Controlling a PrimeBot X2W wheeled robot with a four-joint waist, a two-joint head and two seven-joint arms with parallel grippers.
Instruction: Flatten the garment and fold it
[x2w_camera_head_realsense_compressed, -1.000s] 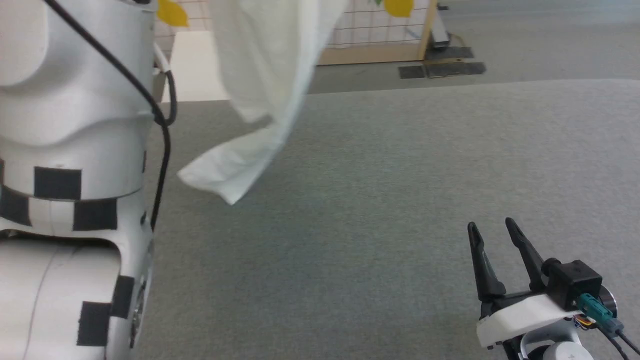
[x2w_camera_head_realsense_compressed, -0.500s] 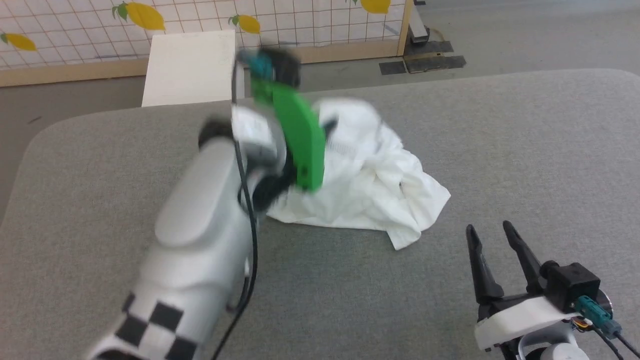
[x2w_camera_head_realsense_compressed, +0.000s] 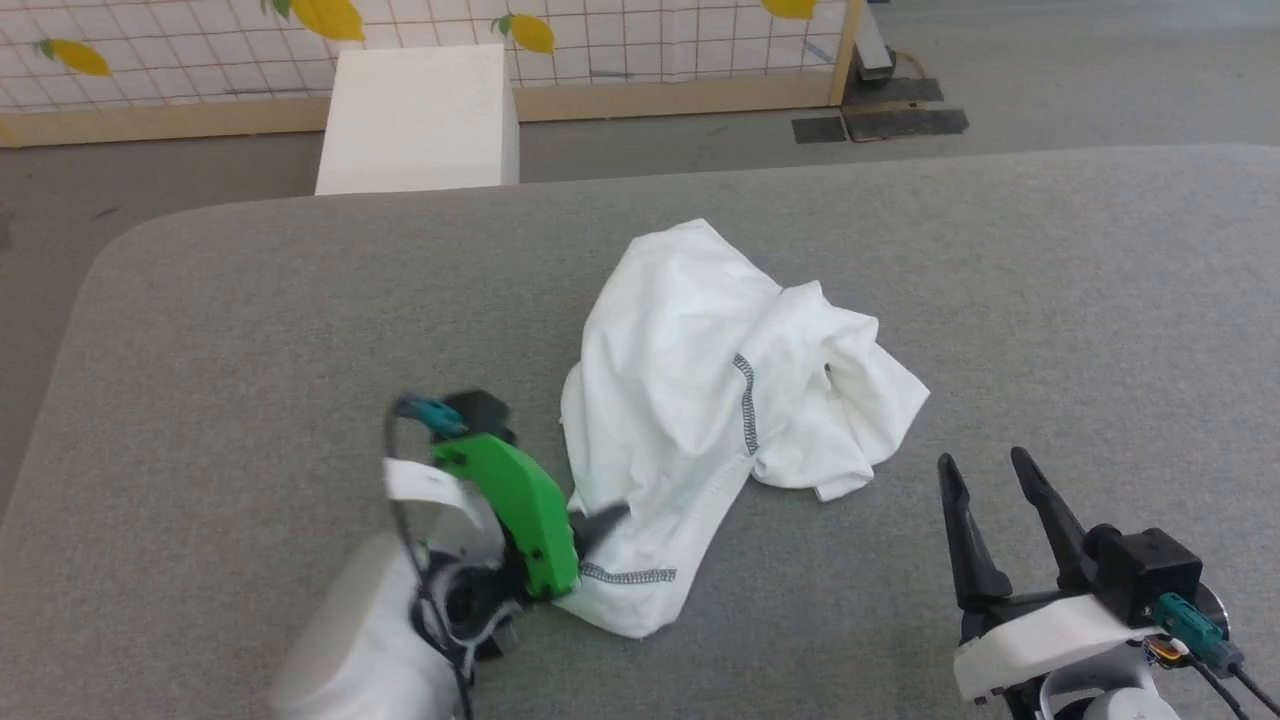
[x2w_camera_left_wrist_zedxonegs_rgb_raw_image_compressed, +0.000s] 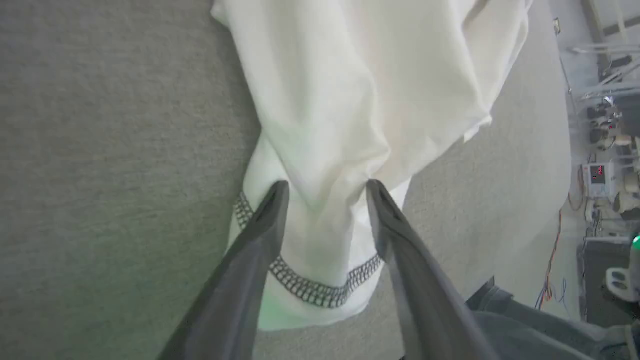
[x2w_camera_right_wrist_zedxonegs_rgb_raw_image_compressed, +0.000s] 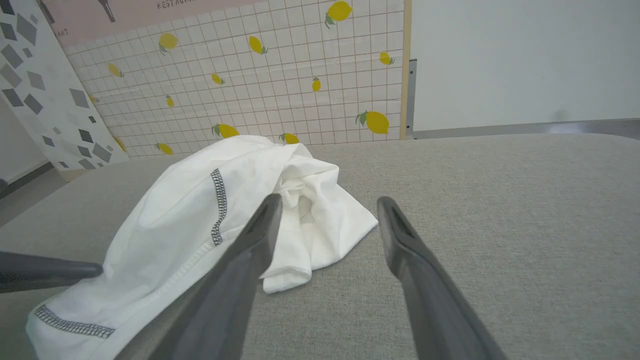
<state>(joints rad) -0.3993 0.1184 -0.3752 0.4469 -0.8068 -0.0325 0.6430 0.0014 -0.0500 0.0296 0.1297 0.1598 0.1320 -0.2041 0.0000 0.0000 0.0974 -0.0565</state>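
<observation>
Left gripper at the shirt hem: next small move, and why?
Probably finish opening the left gripper and draw it back: its open fingers straddle a fold of the crumpled garment near the stitched hem, just letting go of the cloth they have laid down.

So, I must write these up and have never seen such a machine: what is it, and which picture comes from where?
It is a robot with two arms, each ending in a two-fingered tool. The picture from above comes from a camera on its head, looking down at a grey padded surface. The other two come from cameras on its wrists, each looking along that arm's own dark fingers. On the surface lies a crumpled white T-shirt with dark zigzag stitching; a white box stands beyond the far edge. The left tool has its fingers apart on either side of a bunch of fabric near the shirt's hem; it does not look clamped. The right tool is open, holds nothing and is clear of the shirt.
</observation>
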